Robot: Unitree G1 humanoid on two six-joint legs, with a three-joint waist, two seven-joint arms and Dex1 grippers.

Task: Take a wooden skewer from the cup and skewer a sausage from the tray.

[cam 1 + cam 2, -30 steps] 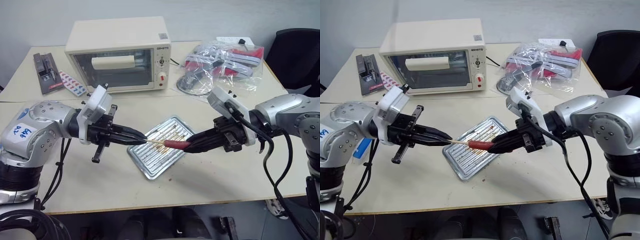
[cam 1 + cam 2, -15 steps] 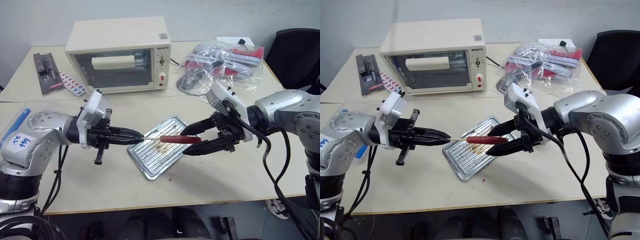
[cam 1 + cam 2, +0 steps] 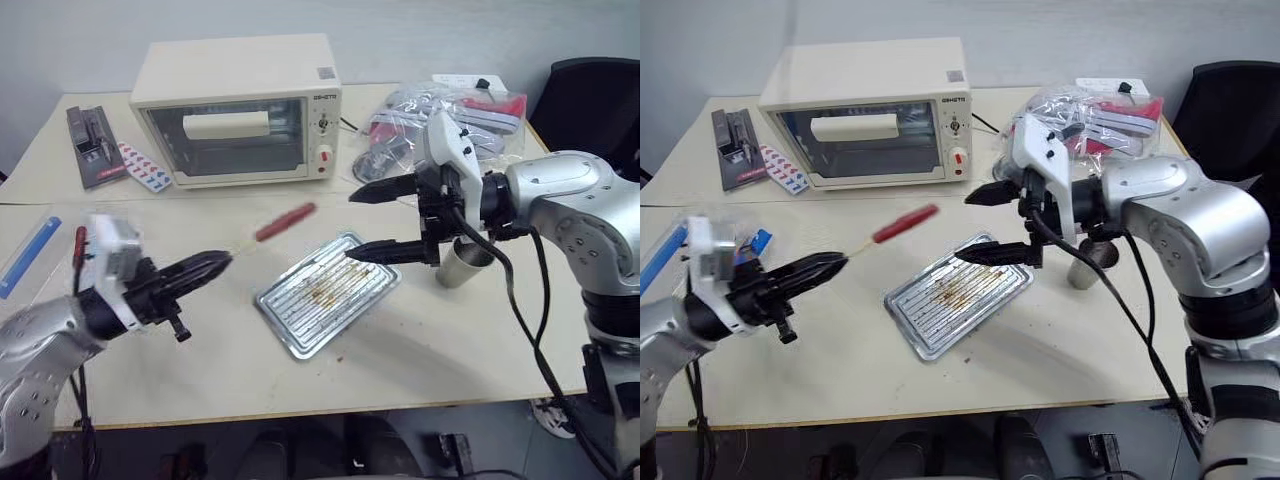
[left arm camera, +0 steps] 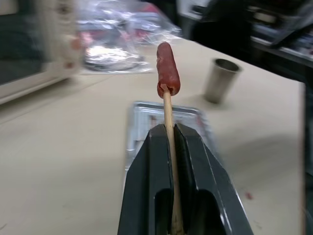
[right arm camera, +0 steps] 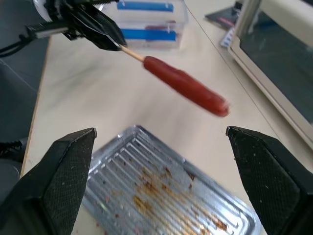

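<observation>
My left gripper (image 3: 220, 260) is shut on the wooden skewer (image 3: 243, 243), which slants up and to the right. The dark red sausage (image 3: 285, 221) is stuck on its far end, in the air left of the tray (image 3: 272, 312). In the left wrist view the skewer (image 4: 169, 115) runs between the closed fingers to the sausage (image 4: 167, 69). My right gripper (image 3: 350, 227) hangs open and empty above the tray's far end, apart from the sausage (image 5: 186, 85). The steel cup (image 3: 462, 264) stands upright right of the tray, partly behind my right hand.
A cream toaster oven (image 3: 235, 110) stands at the back, with a crumpled plastic bag (image 3: 450, 115) to its right. A black case (image 3: 90, 145) and a dotted card (image 3: 145, 168) lie at the back left. A clear box with blue strips (image 5: 146, 22) sits at the left edge.
My right gripper opened, let go of the sausage and rose toward the back, uncovering the cup. My left gripper drew back to the left, carrying the skewer with the sausage on it.
</observation>
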